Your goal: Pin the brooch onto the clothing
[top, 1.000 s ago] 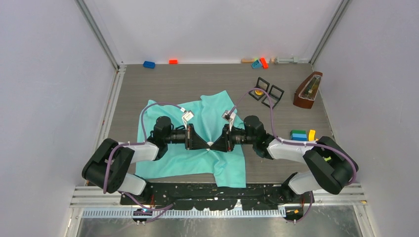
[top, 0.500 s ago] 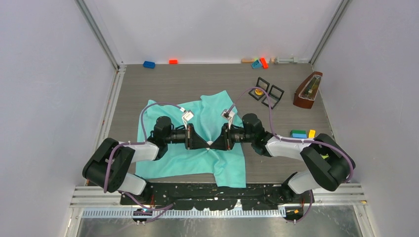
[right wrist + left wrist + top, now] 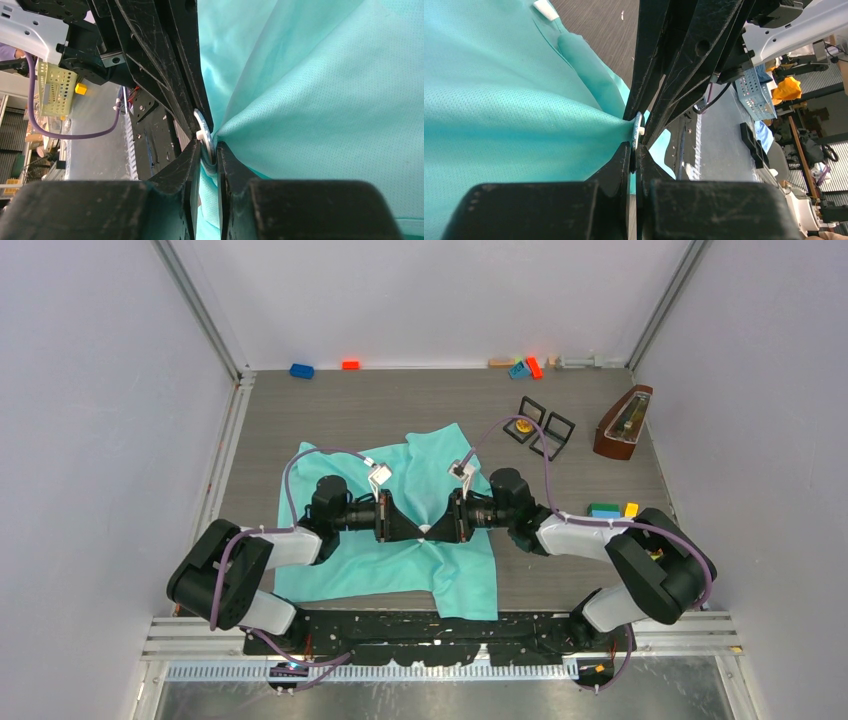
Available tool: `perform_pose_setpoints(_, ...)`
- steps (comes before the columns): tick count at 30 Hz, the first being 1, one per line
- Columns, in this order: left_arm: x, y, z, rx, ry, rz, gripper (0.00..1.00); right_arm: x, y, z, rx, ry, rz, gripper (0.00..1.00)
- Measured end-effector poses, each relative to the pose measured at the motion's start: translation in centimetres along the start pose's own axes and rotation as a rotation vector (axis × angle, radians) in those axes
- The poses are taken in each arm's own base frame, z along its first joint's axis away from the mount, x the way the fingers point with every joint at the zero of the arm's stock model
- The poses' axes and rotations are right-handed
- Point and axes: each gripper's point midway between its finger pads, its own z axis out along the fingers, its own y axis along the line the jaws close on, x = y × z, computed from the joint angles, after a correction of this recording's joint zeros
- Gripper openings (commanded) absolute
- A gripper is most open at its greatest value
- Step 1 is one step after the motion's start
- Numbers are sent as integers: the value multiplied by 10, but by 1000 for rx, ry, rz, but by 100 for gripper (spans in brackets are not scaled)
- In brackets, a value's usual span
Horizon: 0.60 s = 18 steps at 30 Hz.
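The turquoise T-shirt (image 3: 400, 550) lies spread on the table between the arms. My left gripper (image 3: 416, 531) and right gripper (image 3: 436, 531) meet tip to tip over its middle. A small thin round brooch (image 3: 426, 532) sits between the tips. In the left wrist view the left gripper (image 3: 634, 150) is shut on the lower edge of the brooch (image 3: 638, 131), with shirt fabric (image 3: 514, 110) pulled up to it. In the right wrist view the right gripper (image 3: 209, 152) is shut on the brooch (image 3: 204, 134) and a fold of the shirt (image 3: 310, 100).
Two black square frames (image 3: 540, 427) and a brown wooden wedge-shaped box (image 3: 622, 422) stand at the back right. Green, blue and yellow blocks (image 3: 604, 511) lie by the right arm. Small blocks (image 3: 301, 370) (image 3: 527, 367) line the back wall.
The right arm's forearm and elbow have shifted slightly to the left. Both grippers stay together at the brooch on the shirt.
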Motion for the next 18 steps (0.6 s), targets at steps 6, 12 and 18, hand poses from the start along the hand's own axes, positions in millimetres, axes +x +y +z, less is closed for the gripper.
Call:
perform_pose_setpoints(6, -1, 2, 0, -10, -8, 2, 0, -2, -3, 0, 15, -7, 4, 9)
perform_pose_setpoints(12, -4, 4, 1, -22, -16, 6, 0, -4, -7, 0, 32, -10, 11, 8)
perform_pose_setpoints(18, -4, 5, 1, -28, -21, 6, 0, -5, -9, 0, 40, -12, 18, 8)
